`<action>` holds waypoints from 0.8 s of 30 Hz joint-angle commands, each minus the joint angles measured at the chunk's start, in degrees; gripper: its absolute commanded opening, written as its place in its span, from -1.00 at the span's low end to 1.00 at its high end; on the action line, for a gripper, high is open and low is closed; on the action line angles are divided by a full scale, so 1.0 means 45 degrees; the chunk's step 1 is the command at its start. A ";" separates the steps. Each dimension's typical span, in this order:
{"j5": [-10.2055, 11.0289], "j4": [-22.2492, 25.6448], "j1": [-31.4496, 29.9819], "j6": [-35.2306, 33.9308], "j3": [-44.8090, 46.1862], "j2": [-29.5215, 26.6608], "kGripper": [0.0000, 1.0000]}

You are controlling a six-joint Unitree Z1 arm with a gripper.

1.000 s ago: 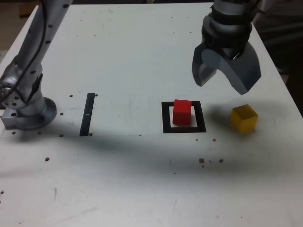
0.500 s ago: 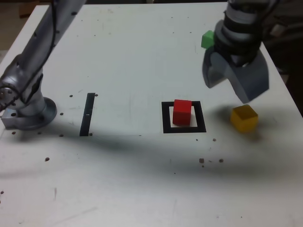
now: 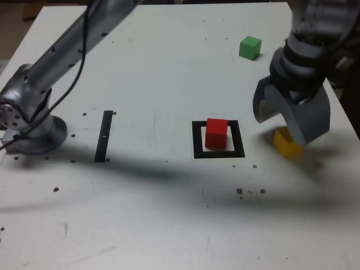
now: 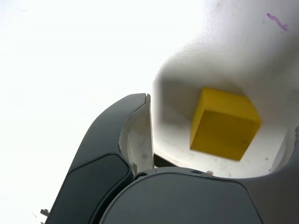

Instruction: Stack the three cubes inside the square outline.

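Your yellow cube [image 3: 287, 143] sits on the table at about three o'clock from the square outline [image 3: 219, 139], just beside it. The red cube [image 3: 216, 133] rests inside that outline. The green cube [image 3: 250, 47] lies well apart, near one o'clock. Your gripper [image 3: 289, 121] hangs over the yellow cube, jaws spread wide, holding nothing.

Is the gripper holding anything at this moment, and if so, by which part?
Nothing is held. The gripper is open above the yellow cube, which sits on the table between the spread fingers, untouched.
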 commanded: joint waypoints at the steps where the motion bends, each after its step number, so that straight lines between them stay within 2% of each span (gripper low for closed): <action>1: 0.0068 0.0097 -0.0079 0.0024 -0.0179 0.0187 0.93; 10: 0.0311 0.0431 -0.0361 -0.0110 -0.0889 0.0813 0.79; 15: 0.0330 0.0601 -0.0443 -0.0297 -0.1225 0.1051 0.62; 19: 0.0370 0.0677 -0.0513 -0.0504 -0.1330 0.1123 0.36; 24: 0.0389 0.0670 -0.0623 -0.0567 -0.1485 0.1207 -0.11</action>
